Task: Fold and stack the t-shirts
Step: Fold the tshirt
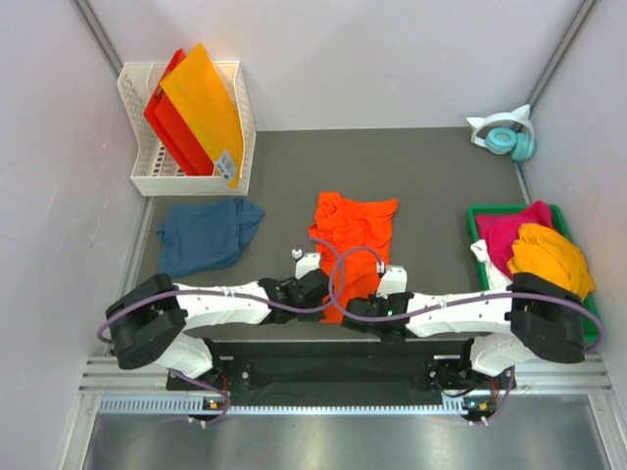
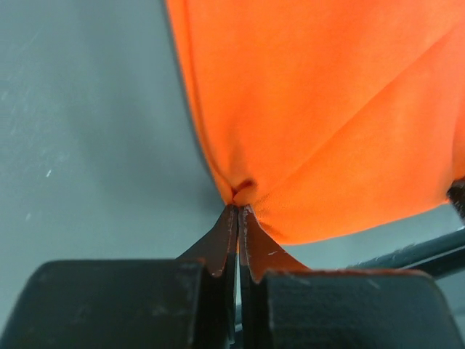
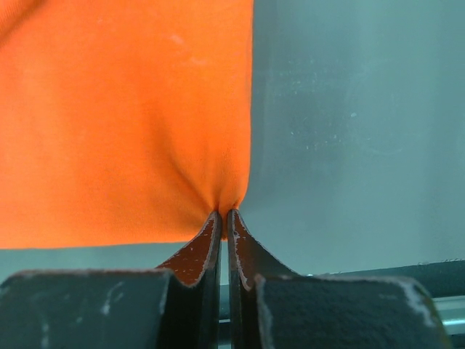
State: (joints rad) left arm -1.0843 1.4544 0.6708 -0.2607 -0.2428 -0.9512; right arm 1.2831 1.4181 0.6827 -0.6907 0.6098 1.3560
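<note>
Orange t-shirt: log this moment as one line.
step: fold grasp | left tool: shut on orange t-shirt, near edge | right tool: shut on same shirt, near right corner | blue t-shirt: folded, apart at left

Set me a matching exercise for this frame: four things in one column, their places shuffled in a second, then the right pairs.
1 orange t-shirt
2 blue t-shirt
3 magenta t-shirt
4 headphones

A in the green bin
B far right corner of the table
C table centre, held by left gripper and right gripper
D folded on the table's left

Pairs: 1-C, 2-D, 3-A, 4-B
</note>
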